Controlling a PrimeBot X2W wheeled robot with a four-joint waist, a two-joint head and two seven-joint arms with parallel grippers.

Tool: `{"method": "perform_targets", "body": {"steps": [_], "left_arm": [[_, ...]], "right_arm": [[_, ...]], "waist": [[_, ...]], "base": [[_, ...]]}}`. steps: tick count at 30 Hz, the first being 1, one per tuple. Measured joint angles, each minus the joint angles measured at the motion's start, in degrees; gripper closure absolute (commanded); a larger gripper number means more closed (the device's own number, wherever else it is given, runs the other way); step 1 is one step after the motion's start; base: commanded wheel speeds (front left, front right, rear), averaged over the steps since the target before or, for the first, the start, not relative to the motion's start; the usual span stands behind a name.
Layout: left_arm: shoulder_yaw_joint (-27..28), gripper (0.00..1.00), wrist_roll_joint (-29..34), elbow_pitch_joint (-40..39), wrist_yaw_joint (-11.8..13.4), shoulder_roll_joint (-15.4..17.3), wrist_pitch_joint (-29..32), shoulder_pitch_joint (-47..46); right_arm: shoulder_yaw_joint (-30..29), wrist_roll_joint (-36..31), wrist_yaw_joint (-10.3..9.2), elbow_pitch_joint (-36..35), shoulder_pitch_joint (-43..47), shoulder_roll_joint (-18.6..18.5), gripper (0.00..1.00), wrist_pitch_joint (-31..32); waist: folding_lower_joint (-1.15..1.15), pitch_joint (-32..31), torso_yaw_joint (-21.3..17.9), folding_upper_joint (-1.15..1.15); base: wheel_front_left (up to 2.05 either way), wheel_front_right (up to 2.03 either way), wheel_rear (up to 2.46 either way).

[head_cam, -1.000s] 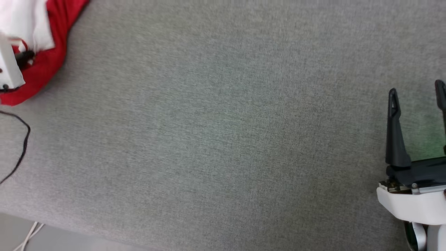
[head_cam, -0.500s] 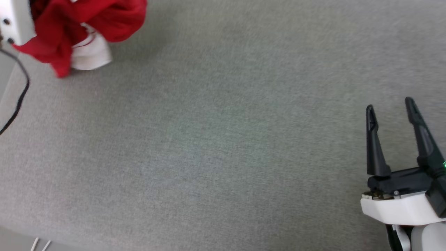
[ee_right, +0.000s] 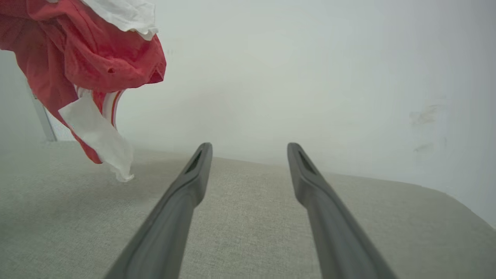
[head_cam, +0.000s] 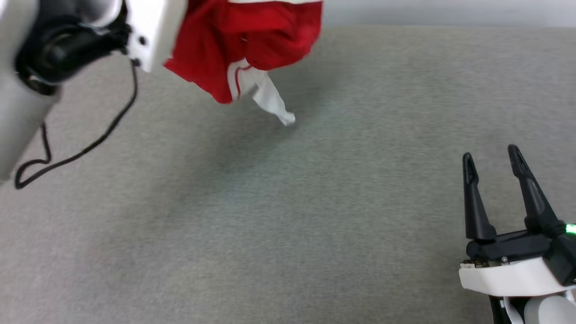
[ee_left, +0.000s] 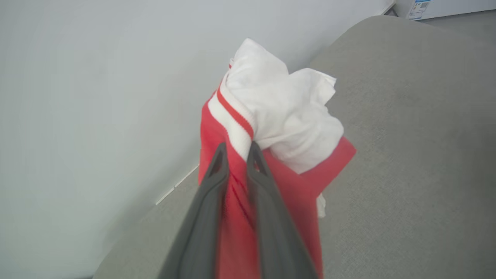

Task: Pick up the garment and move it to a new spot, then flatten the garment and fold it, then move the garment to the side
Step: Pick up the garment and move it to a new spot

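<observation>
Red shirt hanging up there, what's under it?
Under the red-and-white jersey shirt, held by the left claw, is the grey fabric surface with the shirt's soft shadow. The bunched cloth covers the surface patch straight behind it in the head view.

The garment [head_cam: 265,36] is red, white and stripe-trimmed; the surface [head_cam: 315,202] grey.

Left forearm [head_cam: 18,112]: pale grey tube, upper left of the head view.
Left wrist joint [head_cam: 58,49]: black, rounded.
Left wrist housing [head_cam: 153,31]: white block with two small dark screws [head_cam: 142,40] along its edge.
Cable [head_cam: 90,144]: thin, black, looped below the housing.
Left gripper [ee_left: 237,146]: two dark grey tapering fingers [ee_left: 209,201], a slot near each tip.
Right gripper [head_cam: 490,154]: two long black fingers on a black crossbar [head_cam: 508,247], lower right.
Right wrist shell [head_cam: 508,279]: smooth white; green light [head_cam: 570,228] at the right edge.
</observation>
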Motion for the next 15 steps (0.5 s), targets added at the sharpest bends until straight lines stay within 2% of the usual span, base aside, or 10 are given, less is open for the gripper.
{"method": "perform_targets", "body": {"steps": [8, 15], "left_arm": [[-6.9, 1.00, 0.3, -3.2, 0.0, -6.0, -2.3, 2.1], [-14.4, 1.00, -1.0, -0.2, 0.0, -13.3, -7.8, 11.2]], "right_arm": [[-0.7, 0.8, 0.00, 0.8, -0.1, 0.0, 0.00, 0.0], [-1.3, 1.5, 0.01, 2.1, -0.4, 0.0, 0.00, 0.0]], "waist": [[0.00, -0.6, -6.6, 0.00], [0.01, 1.7, -9.3, 0.00]], "base": [[0.00, 0.00, 0.00], [0.00, 0.00, 0.00]]}}
